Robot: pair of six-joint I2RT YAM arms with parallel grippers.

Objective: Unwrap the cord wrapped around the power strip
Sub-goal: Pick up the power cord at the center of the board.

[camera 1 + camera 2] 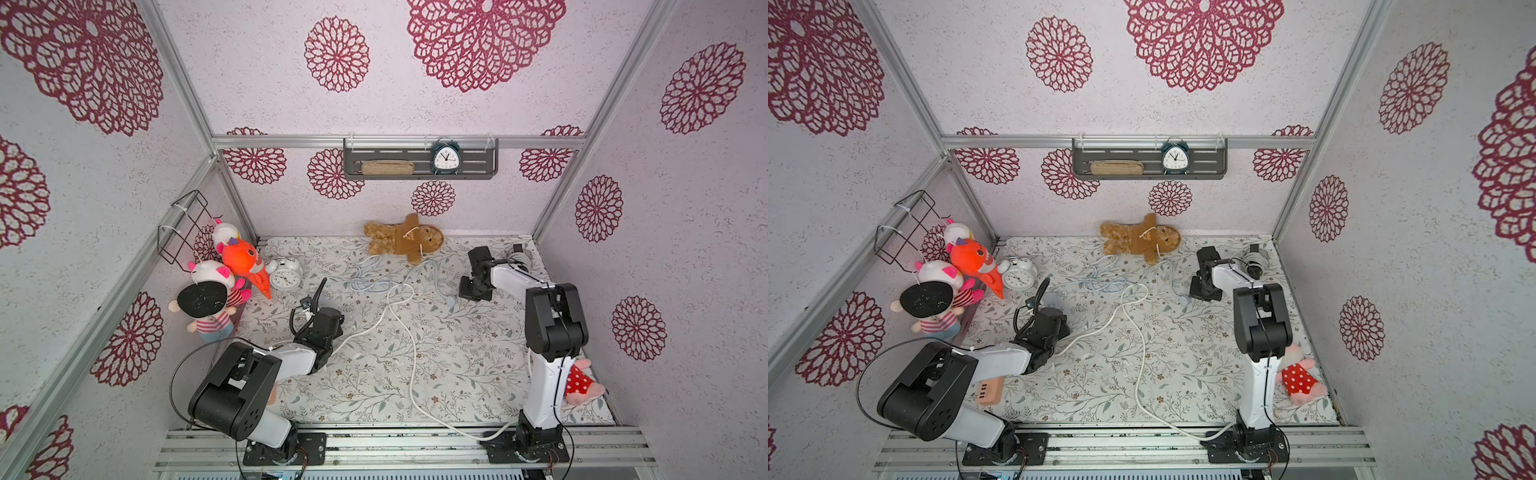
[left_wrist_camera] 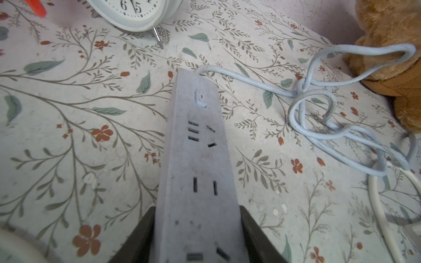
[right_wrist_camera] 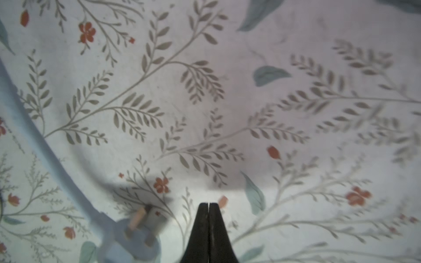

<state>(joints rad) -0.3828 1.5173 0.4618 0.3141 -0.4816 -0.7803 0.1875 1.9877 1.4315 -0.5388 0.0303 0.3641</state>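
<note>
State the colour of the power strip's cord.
Pale blue cord; left wrist view shows it best.

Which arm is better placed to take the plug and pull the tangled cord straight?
Probably the right. The right gripper is shut and empty, just beside the plug. The left gripper is occupied, holding the power strip.

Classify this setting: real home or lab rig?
Likely a lab robot cell dressed as a kid's room: an aluminium frame edges flower-print walls, with plush toys, an alarm clock and a floral mat.
</note>
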